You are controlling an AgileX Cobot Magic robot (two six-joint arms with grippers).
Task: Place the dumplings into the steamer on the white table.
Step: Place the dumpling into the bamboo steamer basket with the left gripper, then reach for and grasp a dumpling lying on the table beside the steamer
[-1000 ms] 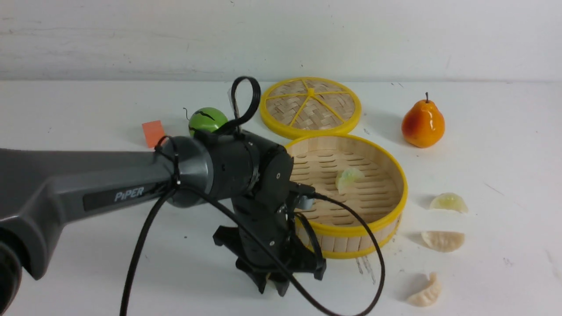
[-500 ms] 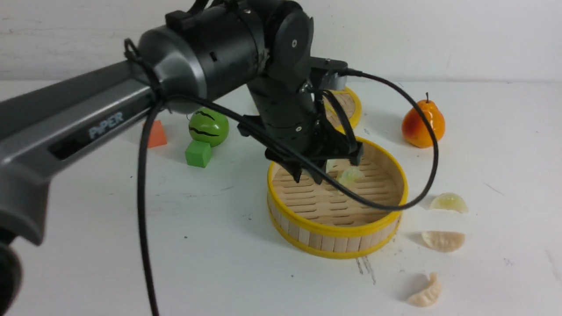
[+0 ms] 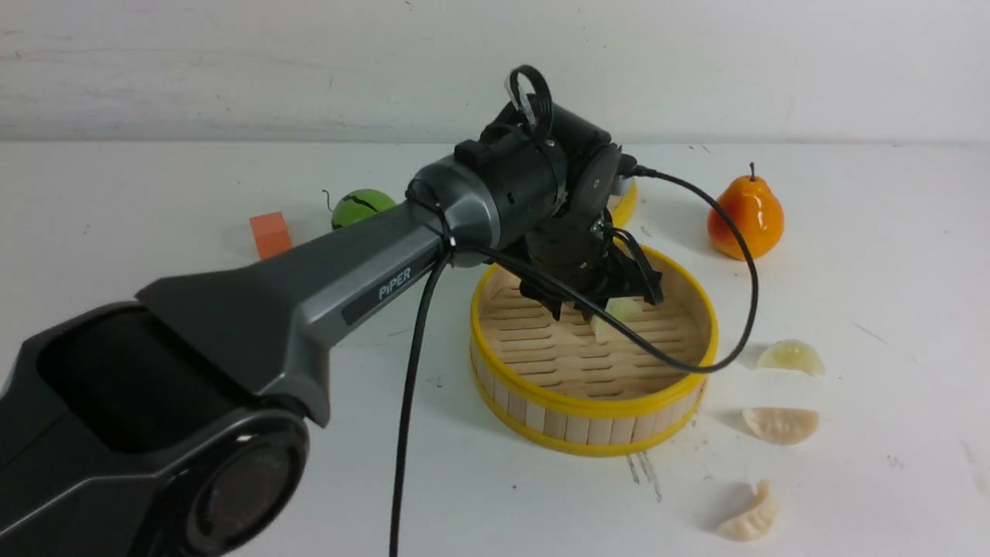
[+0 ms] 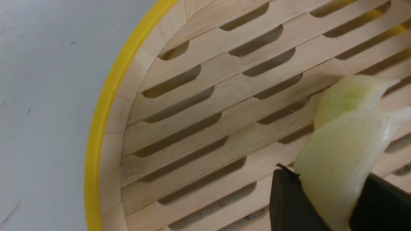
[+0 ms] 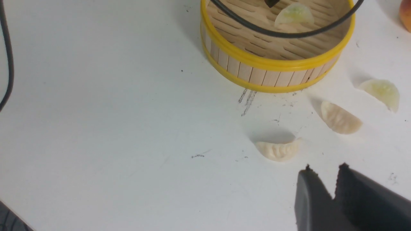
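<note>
The steamer [image 3: 592, 406] stands mid-table, and one yellow-green dumpling [image 3: 623, 308] lies on its slatted floor. My left gripper [image 3: 595, 305] is low inside the steamer, shut on a second pale dumpling [image 4: 334, 170] just above the slats, next to the lying one [image 4: 350, 94]. Three more dumplings lie on the white table [image 3: 387, 433] right of the steamer: a yellowish one [image 3: 790, 356], a cream one [image 3: 781, 424] and a cream one nearest me [image 3: 749, 518]. My right gripper [image 5: 326, 170] is partly open and empty, above the table near that nearest dumpling [image 5: 278, 150].
The woven lid [image 3: 628, 203] lies behind the steamer, mostly hidden by my left arm. An orange pear [image 3: 744, 218] stands at the back right. A green ball [image 3: 357, 209] and an orange block [image 3: 269, 234] sit at the back left. The arm's black cable [image 3: 719, 333] loops over the steamer's right rim.
My left gripper rose from the table in front of the steamer's left side, swung over the rim and came down inside the steamer with a dumpling. The loose dumplings have not moved.
</note>
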